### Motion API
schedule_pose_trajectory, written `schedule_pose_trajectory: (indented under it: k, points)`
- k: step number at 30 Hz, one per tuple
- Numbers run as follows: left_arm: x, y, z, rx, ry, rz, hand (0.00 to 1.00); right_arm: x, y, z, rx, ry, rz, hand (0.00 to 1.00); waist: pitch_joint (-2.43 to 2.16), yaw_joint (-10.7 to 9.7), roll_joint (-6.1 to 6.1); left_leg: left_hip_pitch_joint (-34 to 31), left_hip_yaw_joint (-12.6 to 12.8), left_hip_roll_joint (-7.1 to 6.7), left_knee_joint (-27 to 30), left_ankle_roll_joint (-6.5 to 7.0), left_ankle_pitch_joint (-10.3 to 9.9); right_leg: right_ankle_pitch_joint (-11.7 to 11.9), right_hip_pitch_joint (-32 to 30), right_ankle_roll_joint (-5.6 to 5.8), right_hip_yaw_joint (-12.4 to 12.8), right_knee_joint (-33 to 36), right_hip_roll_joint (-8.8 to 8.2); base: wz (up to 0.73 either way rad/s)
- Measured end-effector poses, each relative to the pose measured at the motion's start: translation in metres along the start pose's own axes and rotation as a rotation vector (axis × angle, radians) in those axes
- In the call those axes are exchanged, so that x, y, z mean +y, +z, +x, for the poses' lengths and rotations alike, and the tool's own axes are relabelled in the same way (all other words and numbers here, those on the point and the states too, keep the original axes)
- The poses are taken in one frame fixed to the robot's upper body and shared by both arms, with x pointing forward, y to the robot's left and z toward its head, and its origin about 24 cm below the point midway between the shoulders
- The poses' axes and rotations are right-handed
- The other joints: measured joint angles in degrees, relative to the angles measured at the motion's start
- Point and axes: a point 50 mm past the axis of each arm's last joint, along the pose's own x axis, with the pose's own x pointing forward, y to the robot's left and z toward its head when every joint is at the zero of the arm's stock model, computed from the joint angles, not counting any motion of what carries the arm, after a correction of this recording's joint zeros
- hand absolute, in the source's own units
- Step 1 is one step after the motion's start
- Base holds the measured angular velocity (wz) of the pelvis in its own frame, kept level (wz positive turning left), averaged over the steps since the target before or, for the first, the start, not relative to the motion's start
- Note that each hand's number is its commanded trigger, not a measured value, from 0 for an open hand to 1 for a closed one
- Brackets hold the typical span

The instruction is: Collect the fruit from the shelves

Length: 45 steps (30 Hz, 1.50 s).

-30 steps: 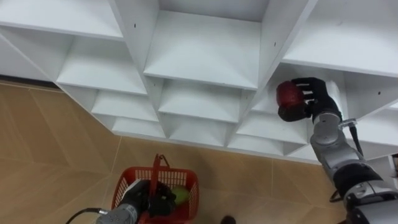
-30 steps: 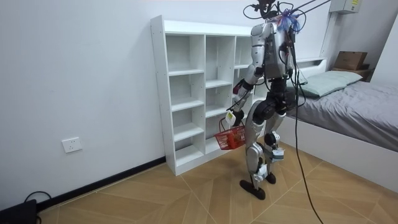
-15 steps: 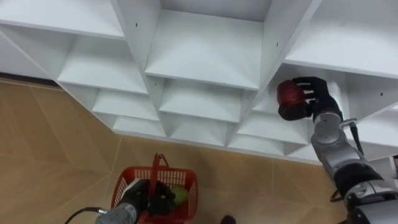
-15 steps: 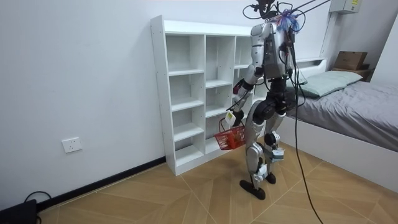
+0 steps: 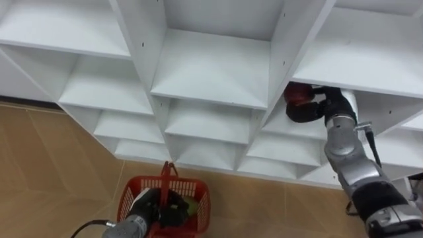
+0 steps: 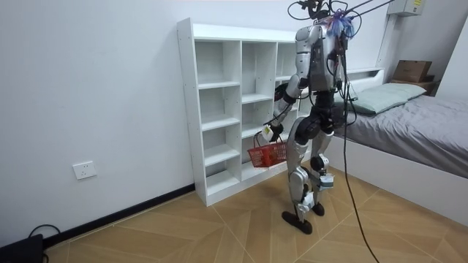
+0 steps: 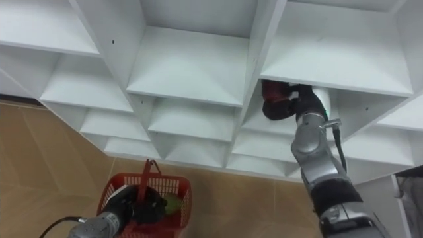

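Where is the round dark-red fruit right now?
The round dark-red fruit is gripped in the right hand, on the eye views' right, at the mouth of a right-column compartment of the white shelf unit.

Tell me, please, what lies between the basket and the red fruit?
In the left eye view, empty white shelves and a strip of wood floor lie between the basket and the fruit held by the right hand.
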Motion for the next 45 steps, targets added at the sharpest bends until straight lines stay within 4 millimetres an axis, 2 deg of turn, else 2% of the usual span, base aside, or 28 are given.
schedule_pose_trajectory:
  k: [1, 5, 8, 13, 16, 22, 26, 28, 39, 45]
  points:
    - [-0.002, 0.000, -0.001, -0.006, 0.001, -0.011, 1.00, 0.005, -0.003, -0.006, 0.002, 0.022, 0.012, 1.00, -0.46, -0.3, 0.02, 1.4, 0.3, -0.02, -1.1, 0.00, 0.0, 0.0, 0.9, 0.05, 0.2, -0.3, 0.12, -0.04]
    - [-0.008, -0.001, 0.000, -0.004, 0.019, -0.030, 1.00, 0.019, -0.014, -0.029, 0.015, 0.069, 0.055, 1.00, -0.63, -2.3, 0.31, 6.1, 0.6, -0.10, -3.0, 0.00, 0.0, 0.0, 5.3, 0.42, 0.5, -1.6, 0.35, -0.05]
    - [-0.010, 0.002, -0.001, -0.027, 0.017, -0.039, 1.00, 0.023, -0.017, -0.035, 0.024, 0.090, 0.058, 1.00, -0.73, -3.8, 0.48, 8.2, 0.7, -0.13, -3.8, 0.00, 0.0, 0.0, 7.0, 0.48, 0.8, -2.0, 0.52, -0.05]
    - [-0.014, 0.009, -0.004, -0.077, 0.004, -0.106, 1.00, 0.029, -0.021, -0.051, 0.017, 0.106, 0.074, 1.00, -0.88, -4.6, 0.89, 11.3, 1.7, 0.04, -5.6, -0.10, 0.1, 0.0, 9.2, 0.58, 2.1, -2.8, 1.21, -0.11]
    - [-0.018, 0.011, -0.003, -0.084, -0.004, -0.112, 1.00, 0.034, -0.023, -0.058, 0.015, 0.125, 0.063, 1.00, -0.86, -5.0, 1.10, 11.8, 2.0, 0.03, -6.2, -0.13, 0.1, -0.1, 9.4, 0.63, 2.4, -3.0, 1.26, -0.05]
    - [-0.017, 0.010, -0.003, -0.080, 0.002, -0.129, 1.00, 0.038, -0.022, -0.059, -0.007, 0.170, -0.004, 1.00, -0.61, -6.3, 1.47, 12.9, 2.1, -0.02, -6.7, -0.14, 0.1, -0.1, 10.4, 0.70, 2.3, -3.5, 1.24, -0.01]
    - [-0.016, 0.010, -0.003, -0.079, 0.013, -0.130, 1.00, 0.040, -0.019, -0.060, -0.014, 0.189, 0.008, 1.00, -0.20, -6.8, 2.06, 13.9, 2.1, -0.05, -7.4, -0.19, 0.0, -0.3, 11.2, 0.89, 3.0, -3.9, 1.44, -0.02]
    - [-0.016, 0.010, -0.003, -0.079, 0.014, -0.129, 1.00, 0.041, -0.020, -0.063, -0.017, 0.193, 0.013, 1.00, -0.15, -6.8, 2.15, 14.2, 2.1, -0.06, -7.6, -0.21, 0.0, -0.3, 11.2, 0.92, 3.5, -3.9, 1.58, -0.05]
    - [-0.010, 0.011, -0.004, -0.081, 0.049, -0.130, 1.00, 0.045, -0.030, -0.077, 0.012, 0.254, 0.024, 1.00, -0.16, -7.0, 2.19, 15.6, 3.6, 0.10, -8.4, -0.39, -0.2, -0.4, 11.4, 0.93, 5.1, -3.8, 2.36, -0.09]
    - [-0.006, 0.021, -0.005, -0.128, 0.058, -0.145, 1.00, 0.047, -0.037, -0.085, 0.031, 0.302, 0.019, 1.00, -0.18, -7.0, 2.24, 15.6, 3.9, 0.17, -8.5, -0.46, -0.2, -0.4, 11.3, 0.91, 5.2, -3.8, 2.44, -0.01]
